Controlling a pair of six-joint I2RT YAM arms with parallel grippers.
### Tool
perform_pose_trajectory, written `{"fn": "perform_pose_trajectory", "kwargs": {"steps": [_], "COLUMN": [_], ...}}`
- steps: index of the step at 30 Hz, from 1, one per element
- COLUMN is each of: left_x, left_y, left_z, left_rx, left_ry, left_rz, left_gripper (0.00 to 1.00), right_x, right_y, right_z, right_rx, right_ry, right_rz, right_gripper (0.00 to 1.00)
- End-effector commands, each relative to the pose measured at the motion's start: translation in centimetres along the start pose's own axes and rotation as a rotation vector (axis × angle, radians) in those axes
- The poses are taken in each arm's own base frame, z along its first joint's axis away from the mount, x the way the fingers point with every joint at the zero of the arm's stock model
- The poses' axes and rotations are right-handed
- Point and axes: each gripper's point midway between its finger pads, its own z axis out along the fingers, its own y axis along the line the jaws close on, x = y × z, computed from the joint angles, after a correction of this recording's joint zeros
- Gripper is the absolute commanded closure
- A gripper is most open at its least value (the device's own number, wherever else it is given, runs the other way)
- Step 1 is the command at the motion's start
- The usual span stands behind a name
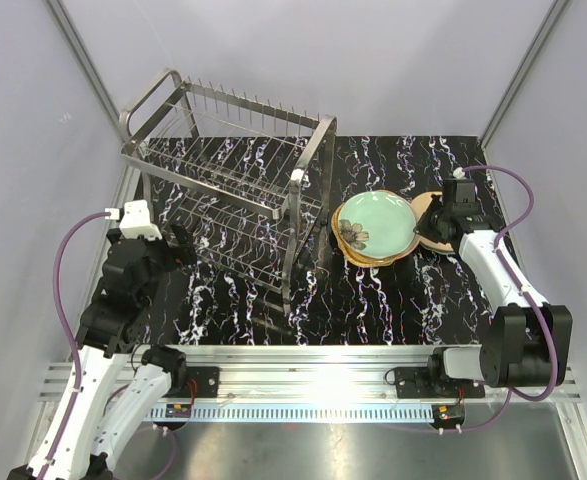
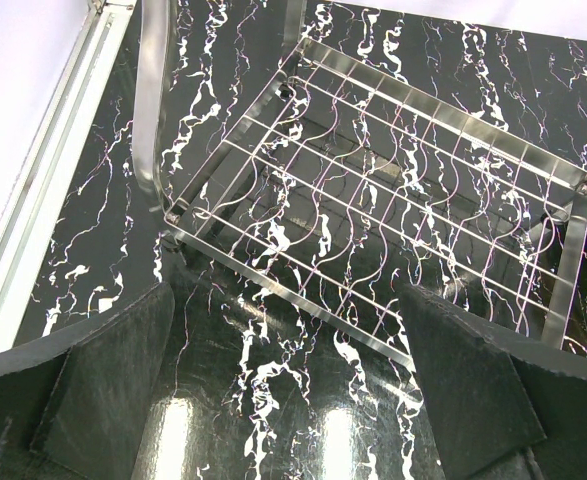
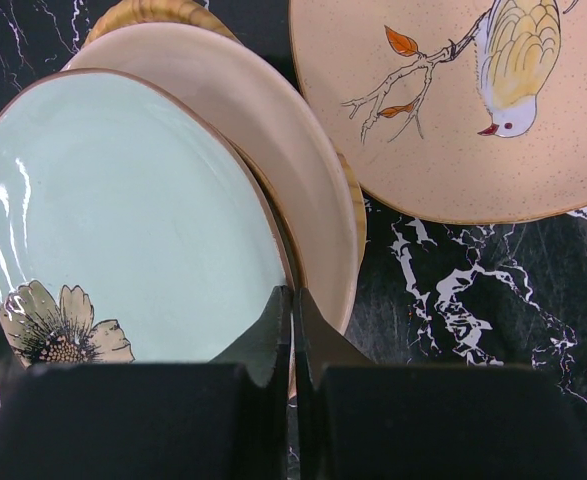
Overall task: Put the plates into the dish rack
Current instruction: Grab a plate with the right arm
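Note:
A mint-green plate with a flower lies on top of a stack of plates right of the dish rack. My right gripper is shut with nothing in it, just over the mint-green plate's right rim. Under it lies a pink-cream plate, with a wooden-looking rim below that. A beige plate with a bird lies flat beside the stack. My left gripper is open with nothing in it, well above the table just before the rack's lower tier.
The silver two-tier rack stands at the back left of the black marbled table, its prongs holding nothing. A rack leg rises close ahead of the left fingers. White walls close in the back and both sides.

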Motion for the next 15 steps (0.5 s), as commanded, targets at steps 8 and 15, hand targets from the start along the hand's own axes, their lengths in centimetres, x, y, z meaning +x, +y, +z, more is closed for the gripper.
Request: {"fn": "perform_pose_trajectory", "kwargs": {"steps": [8, 15], "left_x": [-1.2, -1.2], "left_y": [-0.4, -0.4], "left_z": [-0.1, -0.2], "left_rx": [0.021, 0.019], "left_ry": [-0.046, -0.046], "left_rz": [-0.016, -0.016], "left_gripper": [0.01, 0.01], "right_x": [-1.8, -0.7], "right_y": [2.2, 2.6], "right_z": [-0.2, 2.2], "right_rx": [-0.089, -0.121], "right_ry": [-0.044, 0.007], "right_rz": [0.004, 0.025], "right_gripper": [1.00, 1.00]}}
